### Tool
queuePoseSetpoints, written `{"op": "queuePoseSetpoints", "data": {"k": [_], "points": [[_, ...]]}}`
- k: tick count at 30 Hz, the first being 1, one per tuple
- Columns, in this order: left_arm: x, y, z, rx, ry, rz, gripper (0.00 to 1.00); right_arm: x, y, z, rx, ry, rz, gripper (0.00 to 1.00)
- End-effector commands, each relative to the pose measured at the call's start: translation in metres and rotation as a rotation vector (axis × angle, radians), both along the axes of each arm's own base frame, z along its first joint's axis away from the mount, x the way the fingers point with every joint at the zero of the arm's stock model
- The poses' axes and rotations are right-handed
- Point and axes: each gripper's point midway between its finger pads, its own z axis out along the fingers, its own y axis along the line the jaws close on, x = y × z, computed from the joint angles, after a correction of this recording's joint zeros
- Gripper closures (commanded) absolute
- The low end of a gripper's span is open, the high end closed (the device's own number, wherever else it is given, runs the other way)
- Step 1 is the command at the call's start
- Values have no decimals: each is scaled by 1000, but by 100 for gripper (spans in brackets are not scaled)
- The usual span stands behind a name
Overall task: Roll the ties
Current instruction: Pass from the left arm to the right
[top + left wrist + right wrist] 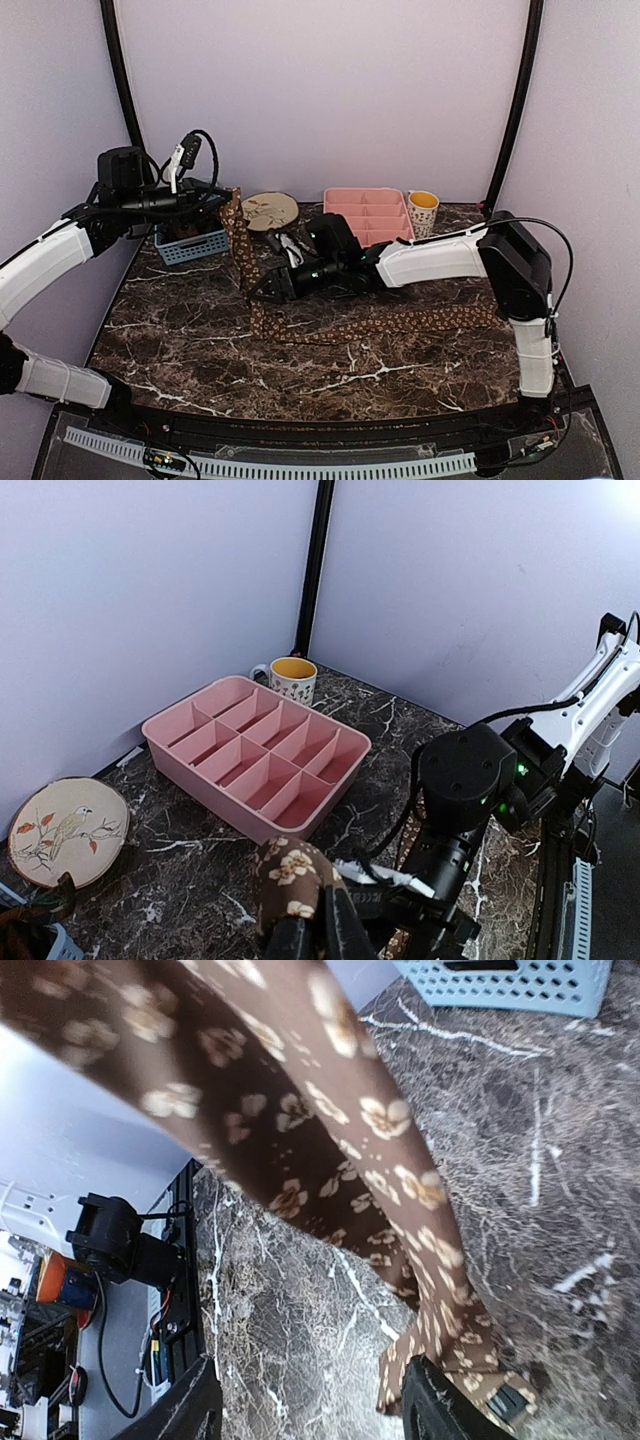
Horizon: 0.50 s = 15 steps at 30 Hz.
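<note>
**Top external view.** One brown tie [380, 325] with a tan flower print is seen on the dark marble table [200, 350]. Its long axis is laid left to right across the middle of the table. At its left end it is bent upward and carried back and left, up to the left gripper [222, 200]. That end is held off the table in closed fingers. The right gripper [268, 287] is placed low at the bend, just beside the rising stretch. Along the back edge are counted one blue basket [190, 245], one round bird plaque [270, 210], one pink divided tray [366, 190] and one mug [423, 212].

**Left wrist view.** The tie's end [290, 875] is seen pinched in the left gripper [318, 930], bunched just above the fingertips. One tray [200, 780], one mug [290, 678] and one plaque [68, 830] are counted beyond it. The right arm [470, 780] is seen at the right.

**Right wrist view.** The tie [330, 1130] is seen as a band running from upper left down to lower right, where it is folded on the marble. The right gripper [312, 1380] is partly open. The fold is close against one finger [440, 1410], with nothing clamped. One basket [510, 985] is seen at the top.
</note>
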Motion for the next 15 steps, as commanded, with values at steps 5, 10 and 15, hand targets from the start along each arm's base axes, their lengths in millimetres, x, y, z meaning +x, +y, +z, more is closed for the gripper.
{"op": "queuePoseSetpoints", "data": {"k": [5, 10, 15], "points": [[-3, 4, 8, -7, -33, 4, 94, 1, 26, -39, -74, 58, -28, 43], [-3, 5, 10, -6, -44, 11, 94, 11, 22, -55, -141, 65, -87, 56], [-3, 6, 12, -10, -52, 13, 94, 18, 14, -68, -184, 101, -149, 55]]}}
